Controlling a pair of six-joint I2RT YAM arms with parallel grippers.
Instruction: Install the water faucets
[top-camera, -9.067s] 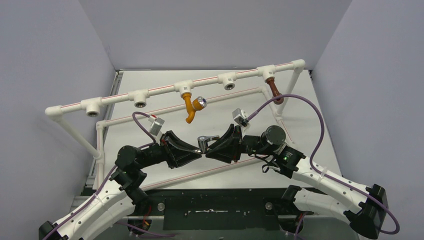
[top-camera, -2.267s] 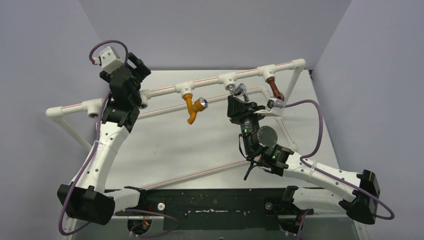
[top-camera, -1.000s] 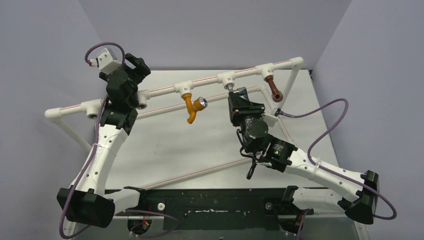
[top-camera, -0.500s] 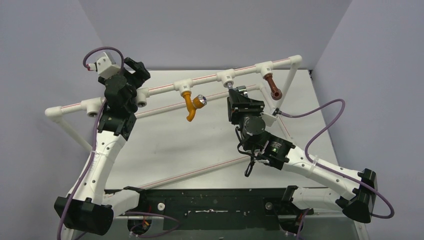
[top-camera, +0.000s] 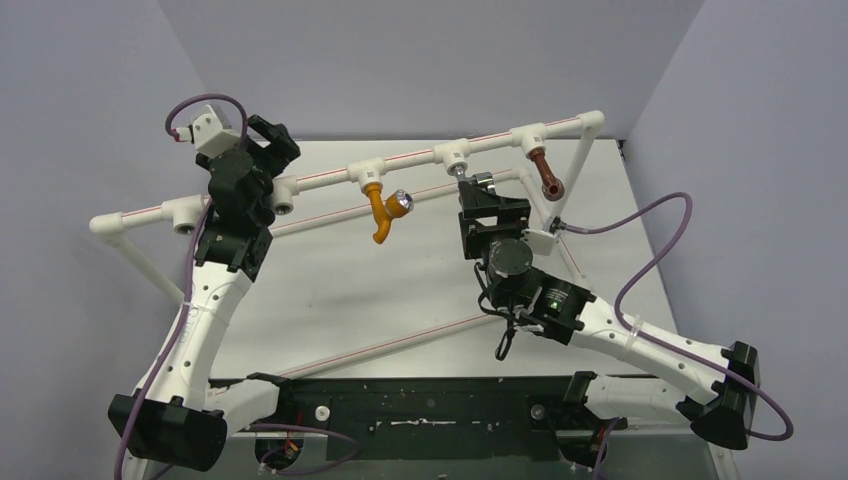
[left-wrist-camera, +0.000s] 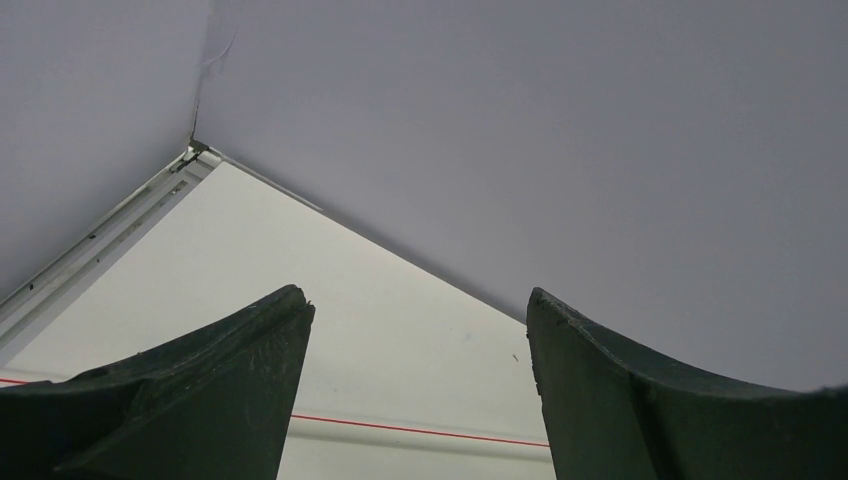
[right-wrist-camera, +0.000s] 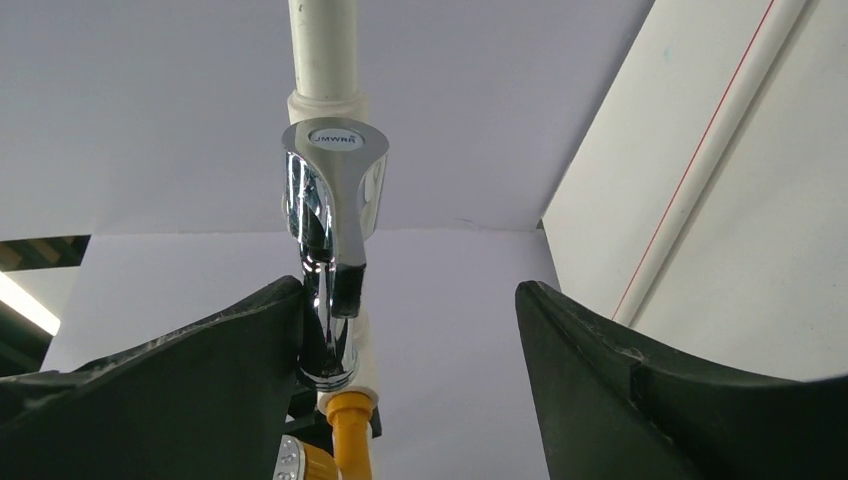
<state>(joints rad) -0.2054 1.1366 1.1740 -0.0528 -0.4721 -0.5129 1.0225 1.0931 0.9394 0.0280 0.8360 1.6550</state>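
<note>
Right gripper (right-wrist-camera: 410, 300) spread wide, silver faucet (right-wrist-camera: 330, 220) between jaws beside one finger, left gripper (left-wrist-camera: 415, 305) wide, empty.

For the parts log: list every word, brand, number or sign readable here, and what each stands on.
"JMWRR": on the oval cap of the shiny silver metal lever-handled faucet, right wrist view; last letters uncertain.
No readable print on the white plastic pipe with red stripe.
Top and left wrist views: no text legible.
</note>
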